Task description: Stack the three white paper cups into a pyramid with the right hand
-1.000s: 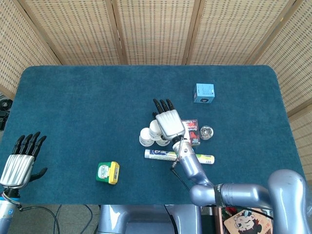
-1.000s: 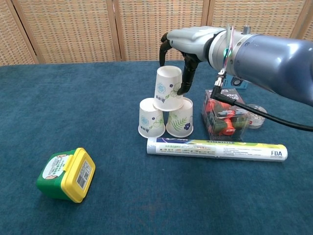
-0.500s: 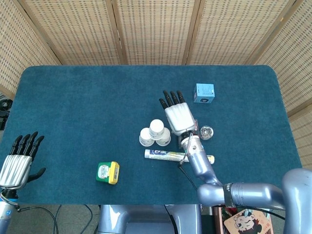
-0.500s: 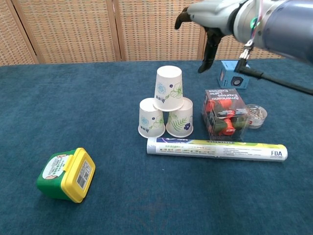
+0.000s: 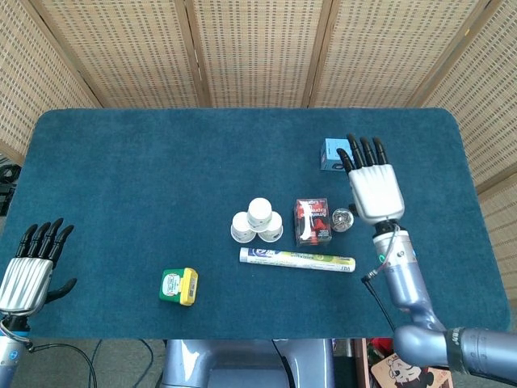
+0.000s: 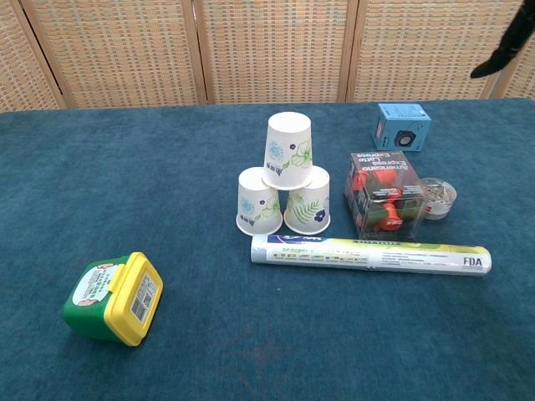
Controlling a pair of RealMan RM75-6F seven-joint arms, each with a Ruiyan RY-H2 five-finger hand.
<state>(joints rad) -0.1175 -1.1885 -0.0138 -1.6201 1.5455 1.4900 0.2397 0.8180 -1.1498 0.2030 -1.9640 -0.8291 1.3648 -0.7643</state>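
The right hand (image 5: 376,187) hangs with its fingers spread and nothing in it, well to the right of the cups and apart from them; only a dark fingertip shows at the top right edge of the chest view. Below and beside it lie a blue box (image 5: 337,153), a small round tin (image 5: 342,218) and a clear pack with red contents (image 5: 312,220). The left hand (image 5: 31,271) is also empty, fingers apart, at the near left corner of the worktop (image 5: 121,178).

The three white paper cups already stand as a pyramid near the middle of the worktop: the left base cup (image 6: 258,201) and right base cup (image 6: 308,200) sit upside down, touching each other, and the top cup (image 6: 288,150) rests across both bases. The task looks finished.

The risk now is to the stack itself. The top cup appears to lean slightly and rests on two small upturned bases, so it would probably tip at a light knock. If the right arm swings back across the middle, its forearm or trailing cable could clip the cups. The long tube (image 6: 371,253) lies just in front of the pyramid, and the clear pack stands just beside the right base cup; a bump to either could pass on to the cups. A green and yellow tub (image 6: 112,298) lies well apart at the near left and poses no threat.
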